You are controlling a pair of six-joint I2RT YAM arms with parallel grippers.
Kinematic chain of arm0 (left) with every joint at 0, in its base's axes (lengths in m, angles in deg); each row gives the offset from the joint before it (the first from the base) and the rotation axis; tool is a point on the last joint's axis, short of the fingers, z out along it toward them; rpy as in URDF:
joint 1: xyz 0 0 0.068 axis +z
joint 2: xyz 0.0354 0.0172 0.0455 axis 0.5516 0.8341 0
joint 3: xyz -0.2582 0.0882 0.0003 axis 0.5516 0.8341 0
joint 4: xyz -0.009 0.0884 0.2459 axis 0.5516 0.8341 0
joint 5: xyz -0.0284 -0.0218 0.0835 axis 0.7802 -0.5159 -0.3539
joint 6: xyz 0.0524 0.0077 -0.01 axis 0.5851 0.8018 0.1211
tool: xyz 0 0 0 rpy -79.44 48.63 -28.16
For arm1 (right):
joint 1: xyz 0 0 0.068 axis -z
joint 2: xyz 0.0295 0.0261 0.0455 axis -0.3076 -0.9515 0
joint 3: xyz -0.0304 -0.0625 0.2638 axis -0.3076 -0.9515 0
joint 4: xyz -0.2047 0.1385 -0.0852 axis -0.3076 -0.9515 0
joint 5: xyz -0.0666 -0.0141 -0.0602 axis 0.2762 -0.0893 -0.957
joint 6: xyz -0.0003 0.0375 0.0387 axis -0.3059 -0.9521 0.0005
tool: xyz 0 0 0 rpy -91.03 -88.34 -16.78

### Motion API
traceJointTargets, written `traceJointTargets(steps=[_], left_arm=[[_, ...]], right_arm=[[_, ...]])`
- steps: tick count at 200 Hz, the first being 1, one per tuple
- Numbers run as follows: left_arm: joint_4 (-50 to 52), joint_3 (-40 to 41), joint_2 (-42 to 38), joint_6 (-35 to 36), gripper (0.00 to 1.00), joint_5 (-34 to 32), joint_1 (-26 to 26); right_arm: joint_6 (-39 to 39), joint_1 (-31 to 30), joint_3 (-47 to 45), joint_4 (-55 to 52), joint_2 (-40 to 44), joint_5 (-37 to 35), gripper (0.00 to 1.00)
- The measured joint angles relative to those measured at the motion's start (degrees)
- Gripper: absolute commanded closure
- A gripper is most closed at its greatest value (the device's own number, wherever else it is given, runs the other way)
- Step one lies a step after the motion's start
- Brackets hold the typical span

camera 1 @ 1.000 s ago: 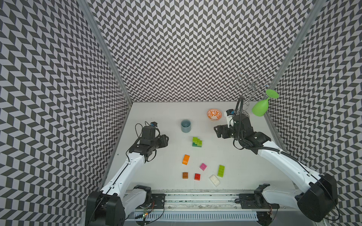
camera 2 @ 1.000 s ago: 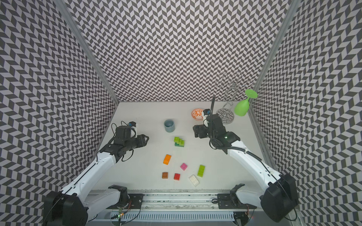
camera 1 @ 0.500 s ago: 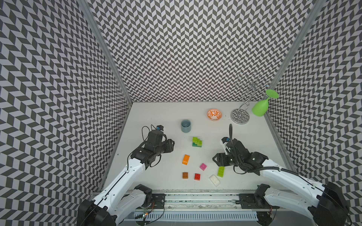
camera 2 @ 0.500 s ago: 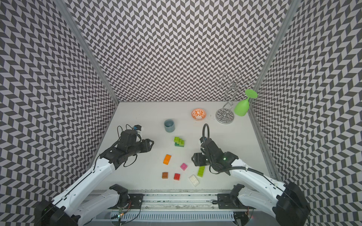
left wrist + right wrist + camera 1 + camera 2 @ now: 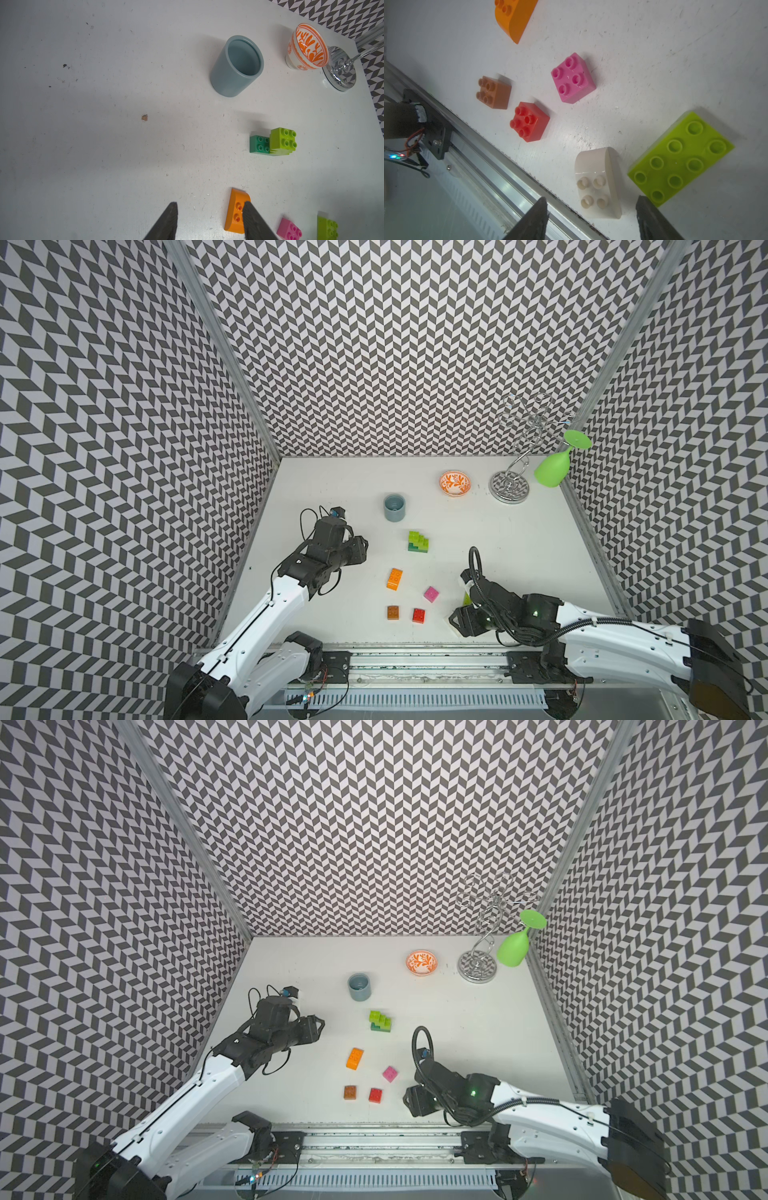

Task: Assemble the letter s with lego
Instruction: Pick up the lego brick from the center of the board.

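The lego lies loose on the white table. A lime and dark green stack (image 5: 417,541) stands mid-table. In front of it are an orange brick (image 5: 394,578), a pink one (image 5: 431,594), a brown one (image 5: 393,612) and a red one (image 5: 418,615). My right gripper (image 5: 591,200) is open low at the front edge, its fingers either side of a white round-ended brick (image 5: 596,182) without touching it. A lime oblong brick (image 5: 681,158) lies just beside it. My left gripper (image 5: 210,205) is open and empty, left of the orange brick (image 5: 235,212).
A grey-blue cup (image 5: 394,508), an orange-patterned bowl (image 5: 455,483) and a wire rack (image 5: 509,487) with a hanging green glass (image 5: 552,470) stand at the back. The metal front rail (image 5: 492,149) runs right beside the white brick. Patterned walls close three sides.
My right arm has swung from the back near the bowl down to the front edge over the white brick. My left arm has moved toward the table's middle, nearer the orange brick.
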Motion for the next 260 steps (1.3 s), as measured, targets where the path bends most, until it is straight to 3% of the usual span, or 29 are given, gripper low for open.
traceJointTargets(steps=[62,260], left_arm=[[-0.02,0.39,-0.02,0.02,0.47,-0.11,0.00],[-0.04,0.59,-0.17,0.02,0.47,-0.13,0.00]], right_arm=[[-1.38,-4.68,0.00,-0.24,-4.26,-3.08,0.32],[-1.70,-10.78,3.48,-0.92,-14.56,-9.20,0.53]])
